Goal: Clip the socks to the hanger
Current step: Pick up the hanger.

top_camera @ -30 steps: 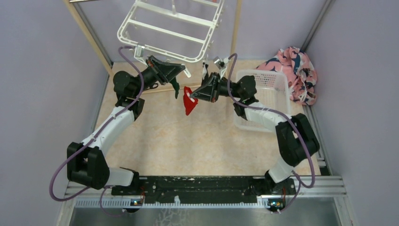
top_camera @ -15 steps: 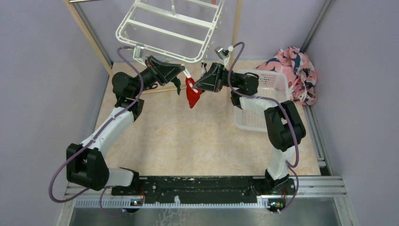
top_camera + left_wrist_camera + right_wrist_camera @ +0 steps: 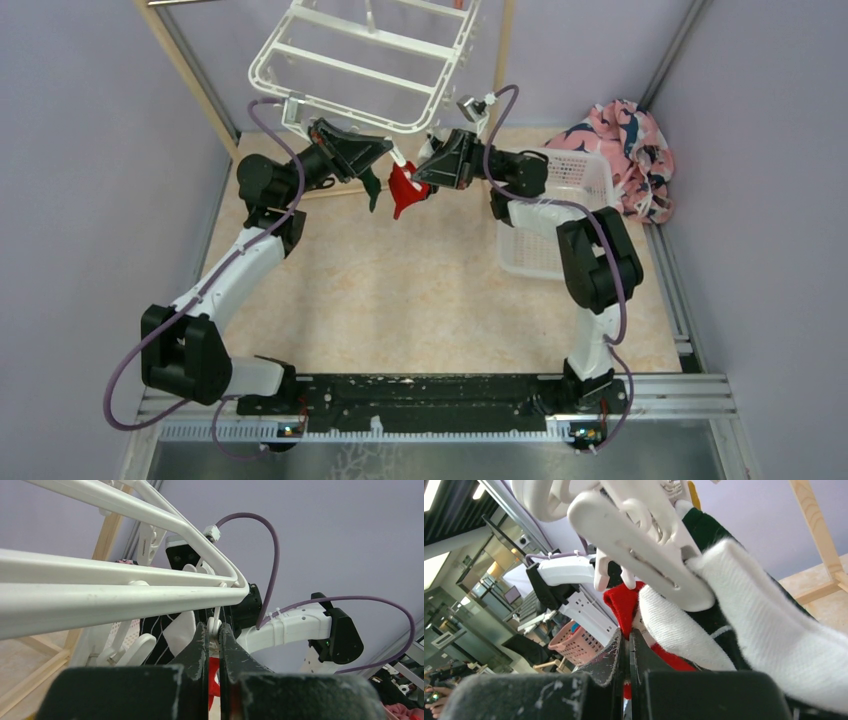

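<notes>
We identify the left arm (image 3: 240,265) and the right arm (image 3: 595,262) by white moulded link shells alternating with bulky black joint housings. A purple cable (image 3: 275,550) runs outside each arm in open loops; on the right arm a white tie fastens it to the white shell, and it ends in a small white connector. Both bases are bolted to a black rail (image 3: 420,390). The left gripper (image 3: 388,150) and right gripper (image 3: 418,173) are black, with wedge-shaped fingers (image 3: 199,647) scuffed pale along their edges.
</notes>
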